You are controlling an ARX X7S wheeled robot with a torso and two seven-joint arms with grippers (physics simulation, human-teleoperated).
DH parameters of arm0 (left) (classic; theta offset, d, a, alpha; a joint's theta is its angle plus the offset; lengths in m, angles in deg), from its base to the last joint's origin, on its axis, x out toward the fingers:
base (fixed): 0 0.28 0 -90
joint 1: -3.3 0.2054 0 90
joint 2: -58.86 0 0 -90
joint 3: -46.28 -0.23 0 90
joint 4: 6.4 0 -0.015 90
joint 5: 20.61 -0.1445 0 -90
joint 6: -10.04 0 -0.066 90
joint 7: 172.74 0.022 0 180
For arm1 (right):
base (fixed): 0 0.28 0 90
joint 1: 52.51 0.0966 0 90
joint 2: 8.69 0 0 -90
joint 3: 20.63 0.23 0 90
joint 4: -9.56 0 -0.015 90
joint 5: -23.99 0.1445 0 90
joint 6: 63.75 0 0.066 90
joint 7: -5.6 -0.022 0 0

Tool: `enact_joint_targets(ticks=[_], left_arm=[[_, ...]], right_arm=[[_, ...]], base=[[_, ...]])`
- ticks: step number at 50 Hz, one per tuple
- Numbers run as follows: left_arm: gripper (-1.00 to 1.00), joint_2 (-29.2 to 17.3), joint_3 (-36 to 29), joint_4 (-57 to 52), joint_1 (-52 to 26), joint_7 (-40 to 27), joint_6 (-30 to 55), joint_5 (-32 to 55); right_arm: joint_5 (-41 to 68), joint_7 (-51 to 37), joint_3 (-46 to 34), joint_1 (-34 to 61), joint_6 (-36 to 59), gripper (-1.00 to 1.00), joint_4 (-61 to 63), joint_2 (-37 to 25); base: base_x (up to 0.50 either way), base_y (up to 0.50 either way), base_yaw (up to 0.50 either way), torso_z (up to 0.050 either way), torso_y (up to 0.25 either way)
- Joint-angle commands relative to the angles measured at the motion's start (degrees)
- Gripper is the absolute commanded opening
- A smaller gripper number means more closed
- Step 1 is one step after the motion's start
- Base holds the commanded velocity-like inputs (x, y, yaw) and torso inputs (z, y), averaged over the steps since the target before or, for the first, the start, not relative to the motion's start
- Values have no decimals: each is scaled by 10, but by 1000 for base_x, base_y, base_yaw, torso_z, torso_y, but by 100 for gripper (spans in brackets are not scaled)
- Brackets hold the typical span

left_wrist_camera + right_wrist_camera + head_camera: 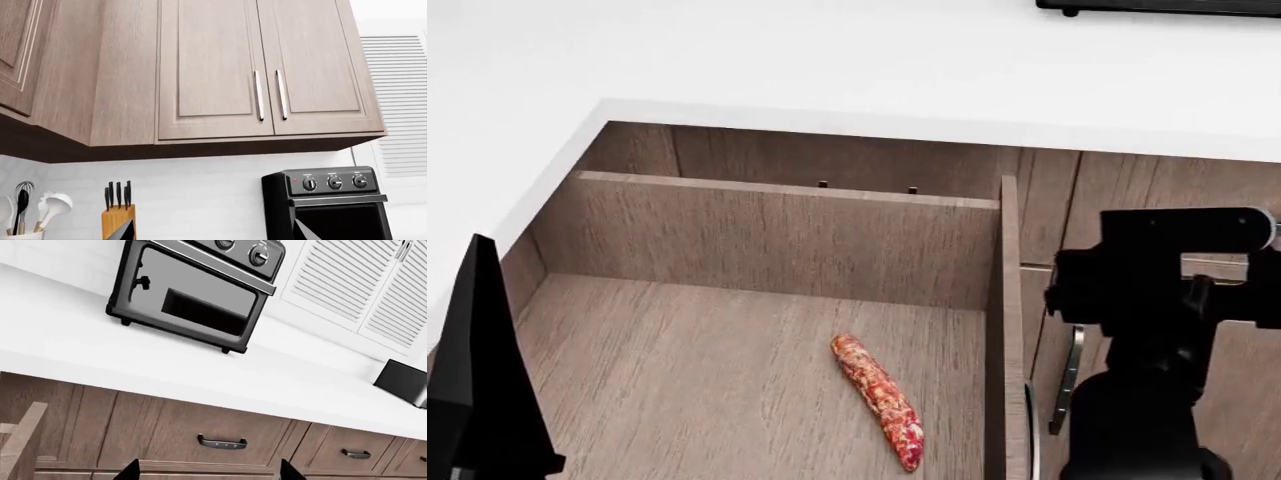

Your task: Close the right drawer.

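White countertop (167,365) bearing toaster oven (193,290)

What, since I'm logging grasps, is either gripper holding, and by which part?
Nothing: the left gripper and right gripper each show fingertips spread apart with only empty space between them.

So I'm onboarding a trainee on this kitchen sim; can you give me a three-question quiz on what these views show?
1. True or false: the right drawer is shut.
2. What lies on the drawer floor? A) a whisk B) a red speckled sausage C) a knife
3. Fill in: the left wrist view shows a knife block beside a black ____.

Key: 1. False, it stands open. 2. B, the sausage. 3. Toaster oven.
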Motion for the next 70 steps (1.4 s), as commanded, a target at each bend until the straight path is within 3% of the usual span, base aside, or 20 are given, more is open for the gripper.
enact_joint_targets(ticks=[1,13,33,70], left_arm=[[100,0,-1,5,-2,1,-3,2],[100,-1,-2,9,-3,1,-8,3],[100,0,-9,9,-7,-1,-4,0],[100,0,-16,13,-10,-3,-6,0]], right_arm=[[3,-2,0,22,-1,100,-52,-7],[20,-21,9,11,-80,100,-174,-9],[32,-53,4,82,-284,100,-519,-4],[85,-62,-34,33,-283,100,-531,-2]], base=[[0,0,0,0,0],[0,0,0,0,0],[0,0,0,0,0],[0,0,0,0,0]])
